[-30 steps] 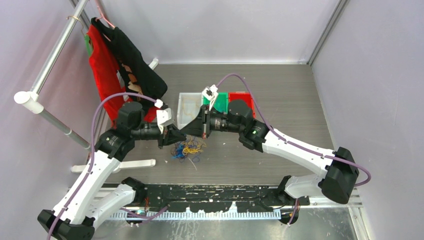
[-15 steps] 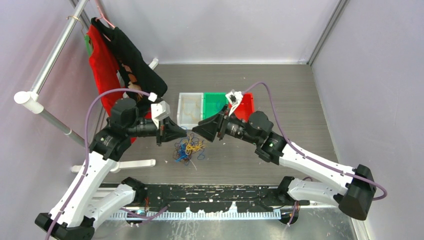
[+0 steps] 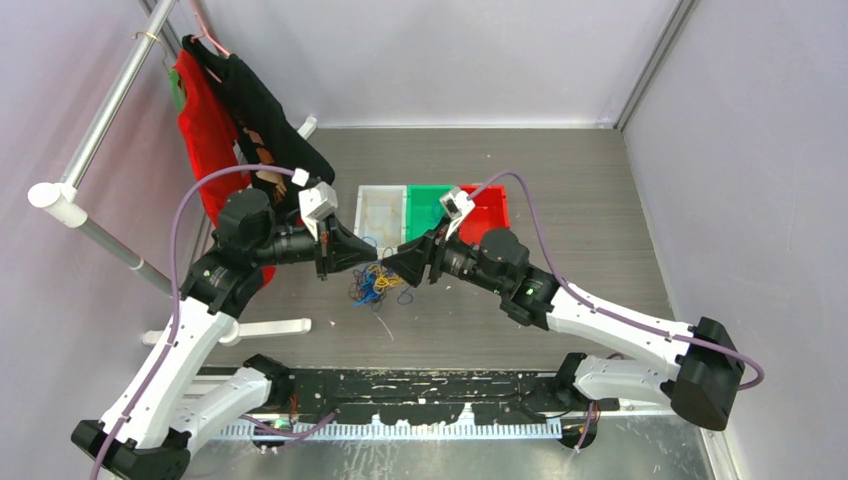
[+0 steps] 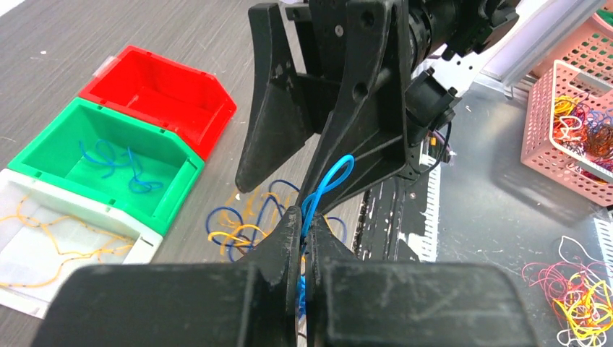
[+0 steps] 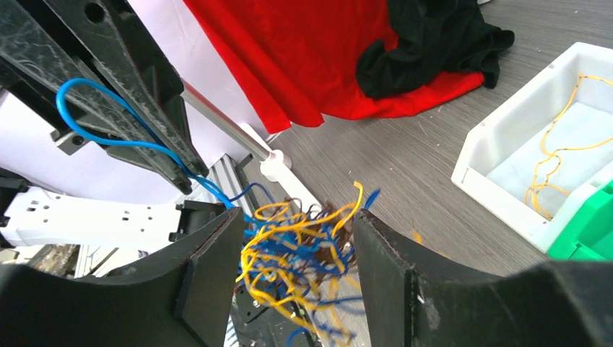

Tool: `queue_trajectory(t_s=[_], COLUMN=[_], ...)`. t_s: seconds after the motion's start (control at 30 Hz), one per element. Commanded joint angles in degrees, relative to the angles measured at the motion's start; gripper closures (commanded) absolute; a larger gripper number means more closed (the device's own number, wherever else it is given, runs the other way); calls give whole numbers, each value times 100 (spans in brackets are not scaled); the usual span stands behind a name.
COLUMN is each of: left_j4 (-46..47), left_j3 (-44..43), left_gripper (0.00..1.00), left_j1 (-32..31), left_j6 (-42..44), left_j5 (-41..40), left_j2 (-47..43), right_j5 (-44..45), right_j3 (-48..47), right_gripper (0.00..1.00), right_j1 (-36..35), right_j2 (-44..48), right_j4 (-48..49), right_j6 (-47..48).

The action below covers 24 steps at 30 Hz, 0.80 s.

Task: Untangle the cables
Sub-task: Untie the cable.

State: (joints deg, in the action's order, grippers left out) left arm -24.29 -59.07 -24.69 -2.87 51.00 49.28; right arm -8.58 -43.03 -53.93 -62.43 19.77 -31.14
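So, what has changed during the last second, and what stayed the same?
The left gripper shut on a blue cable and shifted slightly toward the bins. The right gripper opened, drew back to its right, then returned; its open jaws now straddle the tangle. The bins and clothes stayed put.

Glossy plastic green bin (image 4: 177, 184), matt woodgrain table (image 3: 580, 200), cloth (image 5: 289, 50)

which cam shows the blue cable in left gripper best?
Left wrist: blue cable loops up from the shut left gripper, close and sharp. Right wrist shows the same loop from the far side. Top external: only the tangle, pinch too small.
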Motion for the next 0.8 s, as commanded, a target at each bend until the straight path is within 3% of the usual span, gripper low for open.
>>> queue_trajectory(t_s=[0.0,0.77], left_j4=[389,384], left_j3=[-280,-540], left_gripper=[100,100], left_j1=[-10,-53], left_j6=[-203,-391], left_j5=[-40,-64], left_j2=[-60,23], right_j5=[143,363], right_j3=[-404,-454], right_gripper=[38,43], right_j1=[-159,-289], right_j2=[-161,-306], right_j4=[609,868], right_j6=[233,132])
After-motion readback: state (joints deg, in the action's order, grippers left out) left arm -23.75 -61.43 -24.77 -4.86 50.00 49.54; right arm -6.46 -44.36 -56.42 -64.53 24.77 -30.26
